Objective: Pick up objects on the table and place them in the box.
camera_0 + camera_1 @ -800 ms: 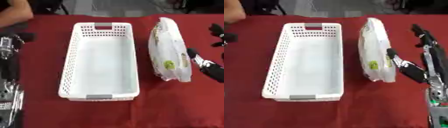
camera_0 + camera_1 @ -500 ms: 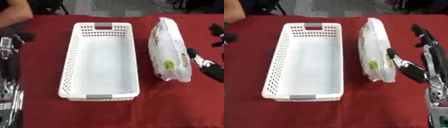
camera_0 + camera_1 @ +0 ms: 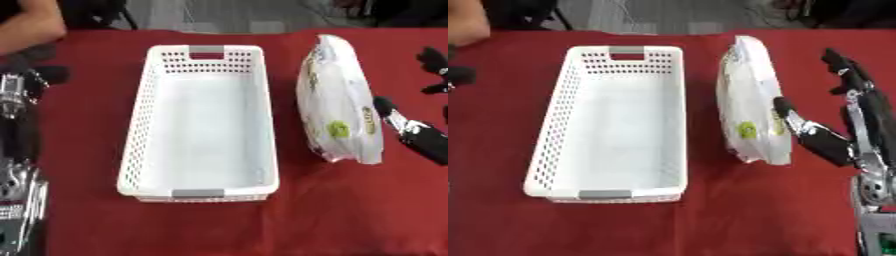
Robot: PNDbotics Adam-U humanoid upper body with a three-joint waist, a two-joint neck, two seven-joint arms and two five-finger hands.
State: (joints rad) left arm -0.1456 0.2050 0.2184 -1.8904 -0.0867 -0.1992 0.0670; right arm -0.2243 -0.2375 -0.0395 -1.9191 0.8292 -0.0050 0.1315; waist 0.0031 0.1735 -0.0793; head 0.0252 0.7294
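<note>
Both eyes look down — sharing the basket (image 3: 199, 120).

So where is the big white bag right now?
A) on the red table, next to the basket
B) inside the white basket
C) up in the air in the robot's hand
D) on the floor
A: the white bag lies on the red table just to the right of the white basket, which has nothing in it, while the right hand sits beside the bag with its fingers straight.

Red tablecloth (image 3: 87, 200) — grey floor (image 3: 245, 12) beyond it.
</note>
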